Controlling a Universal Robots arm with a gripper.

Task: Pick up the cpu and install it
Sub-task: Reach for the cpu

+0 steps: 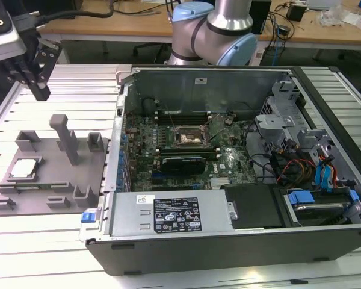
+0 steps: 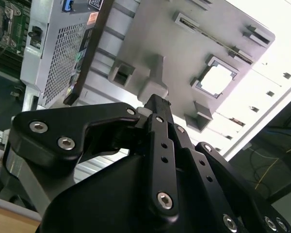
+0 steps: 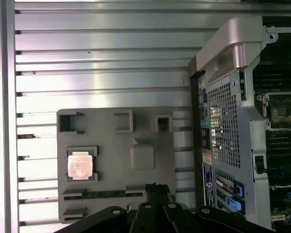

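**A:** Where is the cpu (image 1: 24, 168)?

**B:** It lies flat in a framed recess of the grey plate (image 1: 51, 188), near the plate's edge at the exterior view's left. It is well apart from the socket (image 1: 186, 137).

**A:** And the gripper (image 1: 42, 93)?

**B:** It hangs above the plate with its fingers together and holds nothing. It is apart from the cpu.

**A:** How will the cpu handle?

**B:** I judge it light, thin and stiff. The metal top looks slick, and the underside is probably delicate. Take it by two opposite edges and keep it level.

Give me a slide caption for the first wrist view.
Empty shut hand near the grey plate, cpu seated in the plate's recess, computer case alongside.
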